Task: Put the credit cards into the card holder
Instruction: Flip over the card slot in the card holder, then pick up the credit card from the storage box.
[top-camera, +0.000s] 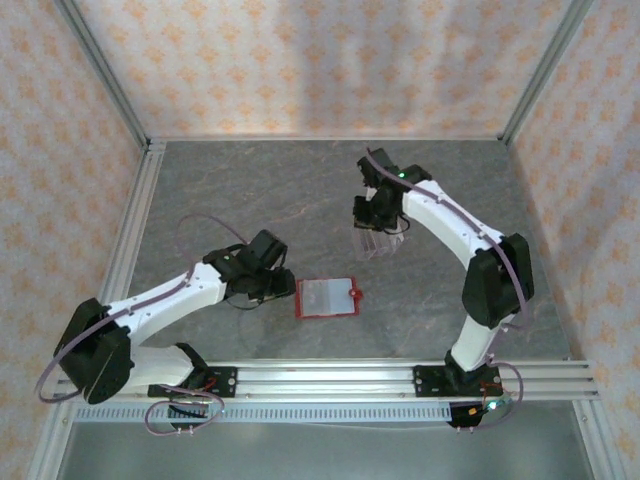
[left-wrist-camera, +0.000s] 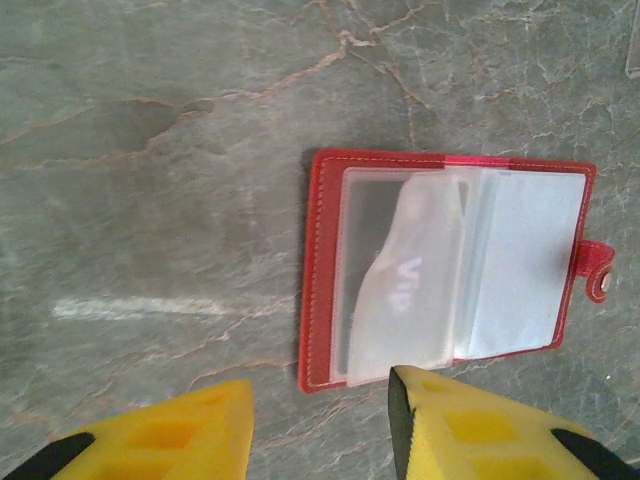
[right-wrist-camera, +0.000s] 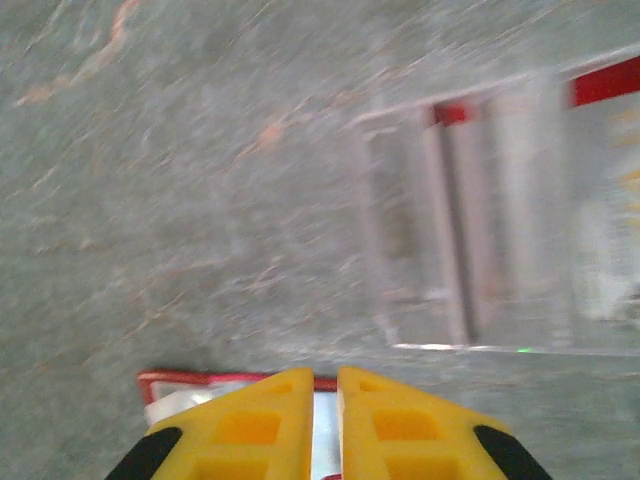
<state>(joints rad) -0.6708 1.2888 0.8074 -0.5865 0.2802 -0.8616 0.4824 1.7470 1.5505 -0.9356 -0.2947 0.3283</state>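
The red card holder (top-camera: 327, 297) lies open on the table, its snap tab (top-camera: 356, 294) pointing right. Seen from the left wrist, the card holder (left-wrist-camera: 325, 280) shows pale sleeves, one of them (left-wrist-camera: 405, 285) curled up with faint VIP lettering. My left gripper (left-wrist-camera: 320, 400) is open just off the holder's near corner, touching nothing; from above, the left gripper (top-camera: 283, 287) sits at the holder's left edge. My right gripper (right-wrist-camera: 338, 372) has only a thin slit between its fingers, and I see no card there. It hovers over the clear rack (right-wrist-camera: 470, 220), where a card (right-wrist-camera: 605, 200) with a red band stands.
The clear slotted rack (top-camera: 378, 242) stands mid-table under the right gripper (top-camera: 376, 225). Aluminium rails (top-camera: 330, 375) run along the near edge, and patterned walls close in the other sides. Bare marbled table (top-camera: 250, 190) stretches behind and to the left of the holder.
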